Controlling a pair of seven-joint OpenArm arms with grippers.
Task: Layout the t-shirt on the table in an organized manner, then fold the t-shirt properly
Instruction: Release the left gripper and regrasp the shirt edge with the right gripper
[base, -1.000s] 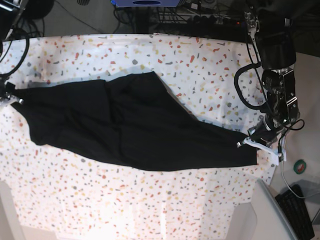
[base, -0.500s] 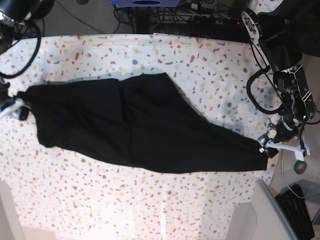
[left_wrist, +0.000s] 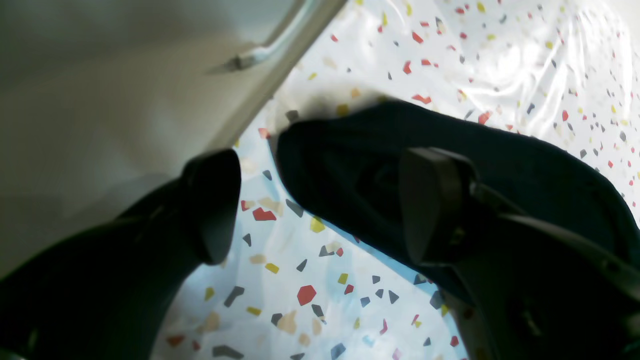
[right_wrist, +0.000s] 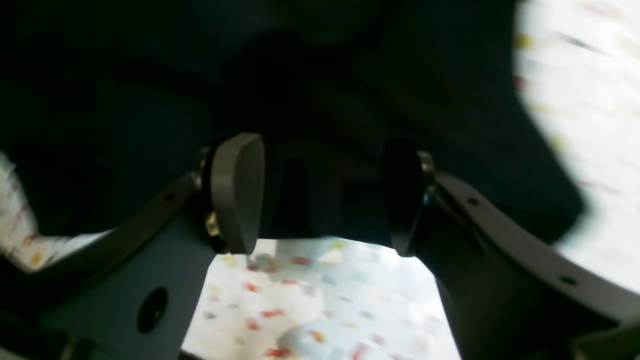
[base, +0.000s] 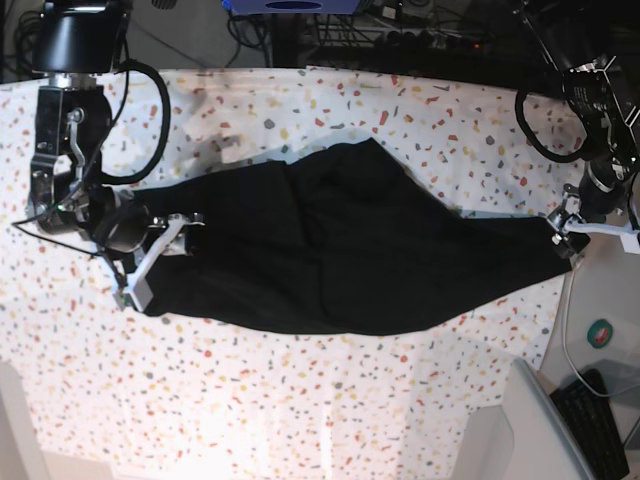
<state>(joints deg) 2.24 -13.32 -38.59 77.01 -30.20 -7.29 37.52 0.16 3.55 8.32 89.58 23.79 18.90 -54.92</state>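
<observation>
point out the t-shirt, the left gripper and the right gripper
t-shirt (base: 340, 250), base view, middle of the black cloth
left gripper (left_wrist: 320, 205), left wrist view, gap between fingertips
right gripper (right_wrist: 320, 195), right wrist view, gap between fingertips

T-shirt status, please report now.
Both end effectors open, left and right, each at one end of the black t-shirt. Shirt stretched out, creased, on the speckled table. Nothing in the way.

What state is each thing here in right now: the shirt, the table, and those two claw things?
t-shirt: stretched lengthwise, wrinkled, not yet folded.
table: covered in speckled cloth, shirt lying on it.
left end effector: open at the shirt's end, not gripping it.
right end effector: open over the shirt's other end.
</observation>
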